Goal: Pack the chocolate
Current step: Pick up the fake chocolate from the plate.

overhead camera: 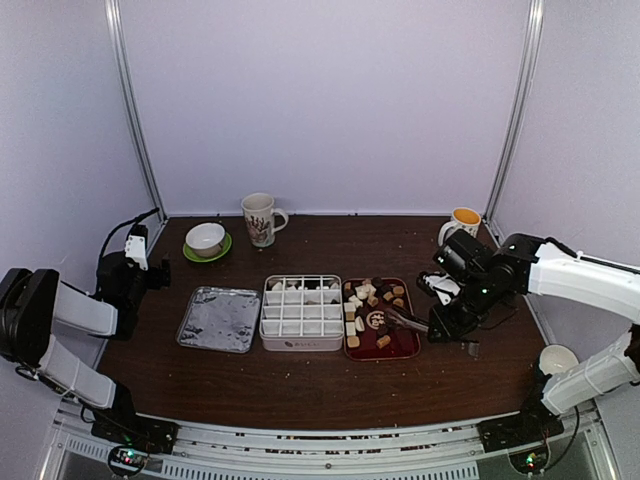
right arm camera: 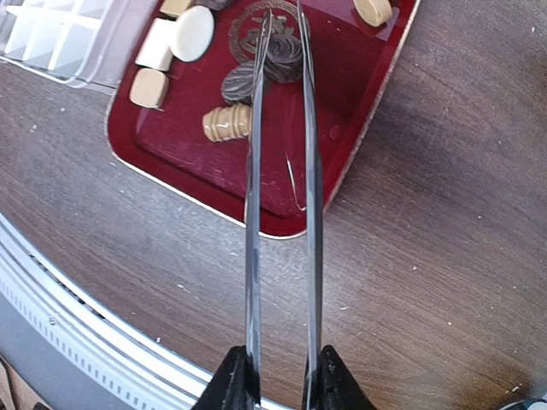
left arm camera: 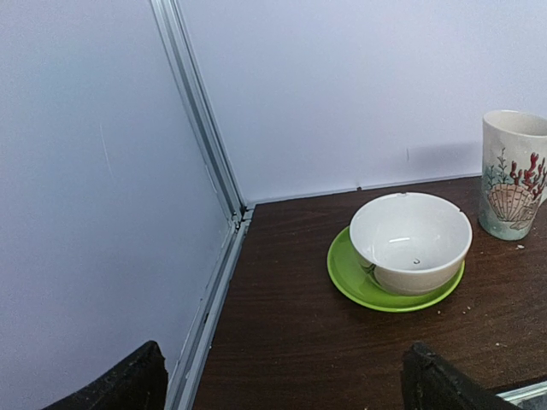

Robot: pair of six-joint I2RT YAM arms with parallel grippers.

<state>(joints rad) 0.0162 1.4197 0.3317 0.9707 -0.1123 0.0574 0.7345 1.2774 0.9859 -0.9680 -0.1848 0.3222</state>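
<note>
The right gripper (right arm camera: 280, 380) is clamping the metal tongs (right arm camera: 253, 222) just outside the red tray's (right arm camera: 197, 166) right side. The tong tips are straddling a dark ridged chocolate (right arm camera: 284, 53) lying on the tray, with paler pieces sitting beyond it. Far left of the tray, the left gripper (left arm camera: 282, 384) is hanging with its jaws spread wide, grasping nothing.

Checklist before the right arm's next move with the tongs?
1. Right gripper fingers clamped on tongs: ok.
2. Tongs straddle one dark round chocolate in red tray: ok.
3. That piece firmly pinched: cannot tell.
4. Neighbouring dark piece clear of the blade: cannot tell, looks very close.
5. Empty cells in white divided box: ok.
6. Left gripper open, parked by bowl, away from tray: ok.
</note>
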